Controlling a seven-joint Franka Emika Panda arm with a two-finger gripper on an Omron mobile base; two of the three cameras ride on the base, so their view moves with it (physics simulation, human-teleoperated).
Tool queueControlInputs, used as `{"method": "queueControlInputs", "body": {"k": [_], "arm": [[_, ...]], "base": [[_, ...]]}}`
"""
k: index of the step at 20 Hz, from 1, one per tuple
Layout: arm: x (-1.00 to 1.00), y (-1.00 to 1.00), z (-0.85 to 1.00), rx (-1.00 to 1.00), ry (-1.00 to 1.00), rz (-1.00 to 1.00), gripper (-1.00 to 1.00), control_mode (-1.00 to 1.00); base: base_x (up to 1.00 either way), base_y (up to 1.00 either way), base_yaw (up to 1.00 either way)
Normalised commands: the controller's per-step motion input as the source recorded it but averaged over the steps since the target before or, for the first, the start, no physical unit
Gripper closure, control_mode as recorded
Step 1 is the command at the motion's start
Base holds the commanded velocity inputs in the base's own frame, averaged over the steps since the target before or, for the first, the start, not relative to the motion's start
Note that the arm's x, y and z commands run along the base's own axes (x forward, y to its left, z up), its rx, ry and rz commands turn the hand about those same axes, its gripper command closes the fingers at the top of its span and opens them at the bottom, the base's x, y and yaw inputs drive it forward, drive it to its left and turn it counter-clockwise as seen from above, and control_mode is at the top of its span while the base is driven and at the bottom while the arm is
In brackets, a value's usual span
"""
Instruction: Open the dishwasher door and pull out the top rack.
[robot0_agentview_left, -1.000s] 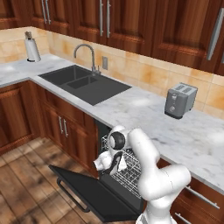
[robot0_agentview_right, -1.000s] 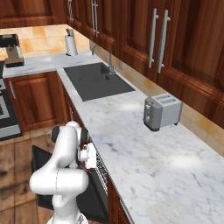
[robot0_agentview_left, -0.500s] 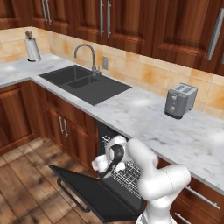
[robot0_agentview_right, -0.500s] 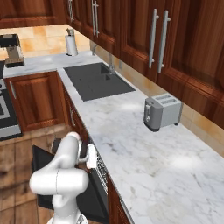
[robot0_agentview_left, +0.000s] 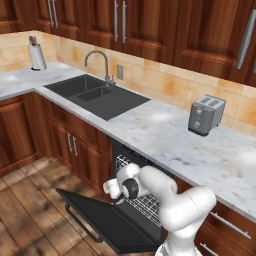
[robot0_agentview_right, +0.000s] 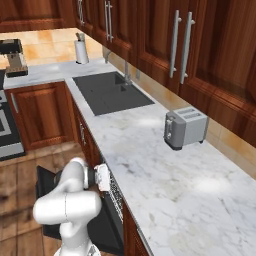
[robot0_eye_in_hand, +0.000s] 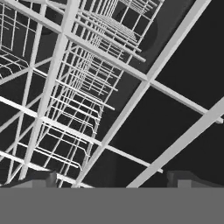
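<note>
Gripper (robot0_eye_in_hand: 111, 180), fingertips spread apart with a rack wire running between them, is pushed up to the dishwasher opening above the dishwasher door (robot0_agentview_left: 107, 221), already partly open, so the step in hand looks like gripping the top rack (robot0_eye_in_hand: 65, 87); next, close and draw outward.
</note>
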Motion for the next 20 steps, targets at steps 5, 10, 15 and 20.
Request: {"method": "queueControlInputs", "body": {"k": [5,10,15,20], "arm": [[0.4,-0.28,0.25,0.05,-0.01,0.0,-1.0,-1.0],[0.14,-0.56,0.07,0.34,0.03,0.01,-1.0,-1.0],[0.0,-0.78,-0.02,0.57,0.12,0.13,-1.0,-1.0],[-0.07,-0.61,-0.42,0.62,0.13,0.2,-1.0,-1.0]], "base": [[0.0,0.0,0.0],[0.0,0.0,0.0],[0.0,0.0,0.0],[0.0,0.0,0.0]]}}
